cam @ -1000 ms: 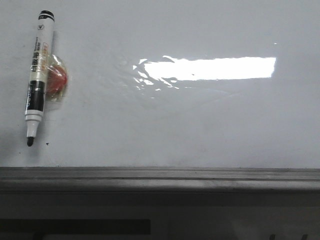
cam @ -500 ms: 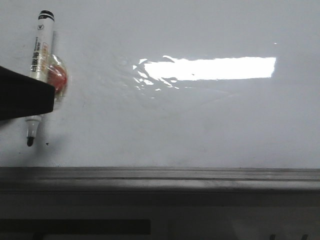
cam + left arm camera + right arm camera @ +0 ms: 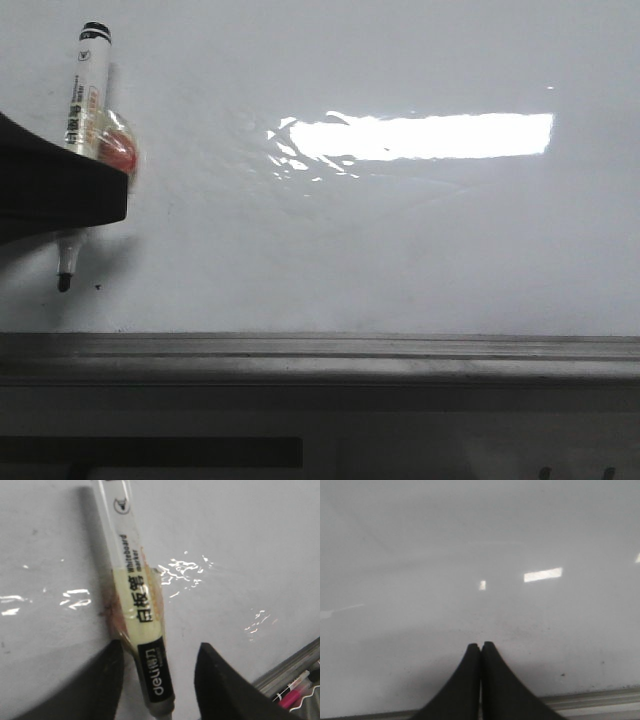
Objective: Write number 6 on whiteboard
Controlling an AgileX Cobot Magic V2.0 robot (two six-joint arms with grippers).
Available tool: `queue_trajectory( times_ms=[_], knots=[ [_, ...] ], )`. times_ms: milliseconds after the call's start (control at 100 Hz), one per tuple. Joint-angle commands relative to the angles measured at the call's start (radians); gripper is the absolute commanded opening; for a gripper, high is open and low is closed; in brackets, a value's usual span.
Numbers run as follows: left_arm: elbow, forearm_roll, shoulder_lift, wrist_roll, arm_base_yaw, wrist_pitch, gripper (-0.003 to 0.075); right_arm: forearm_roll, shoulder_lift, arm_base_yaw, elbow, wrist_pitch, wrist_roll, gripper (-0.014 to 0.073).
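A marker [image 3: 137, 615] lies on the whiteboard [image 3: 400, 240], between the two spread fingers [image 3: 107, 677] of the left gripper [image 3: 157, 677], one to each side of its barrel, neither seen touching it. Its tip [image 3: 64, 283] points toward the ledge [image 3: 320, 352], with a small dot [image 3: 97, 288] just beside it. The right gripper's [image 3: 480, 652] fingertips meet above bare board near the frame edge.

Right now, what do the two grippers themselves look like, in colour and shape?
Both look plain matte black. The left gripper has two broad fingers that taper to rounded tips. In the front view it shows only as a dark, blocky shape. The right gripper has two curved fingers narrowing to slim tips. No cables, markings or sleeves show.
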Motion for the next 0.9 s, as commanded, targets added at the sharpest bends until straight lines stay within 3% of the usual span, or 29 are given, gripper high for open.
queue_trajectory(
  times_ms=[0,100,250,510,690,890],
  knots=[
    [-0.022,-0.050,0.012,-0.002,-0.001,-0.033,0.0165,-0.001,0.016,-0.005,-0.038,-0.063,-0.002,-0.0064],
    [-0.022,-0.068,0.012,-0.002,0.005,-0.033,-0.0022,0.001,0.016,-0.003,-0.038,-0.063,-0.002,-0.0064],
    [-0.022,-0.068,0.012,0.000,0.017,-0.031,-0.0019,0.064,0.016,0.036,-0.040,-0.081,-0.002,-0.0064],
    [-0.022,-0.015,-0.031,0.000,-0.024,-0.004,-0.0019,0.064,0.016,0.242,-0.140,0.051,-0.051,-0.0064],
    [-0.025,0.174,-0.085,0.000,-0.080,0.001,-0.0019,0.064,0.016,0.393,-0.168,0.042,-0.071,-0.0064],
    [-0.050,0.326,-0.111,0.000,-0.086,0.098,-0.0019,0.064,0.030,0.573,-0.170,0.036,-0.071,-0.0060]
  ],
)
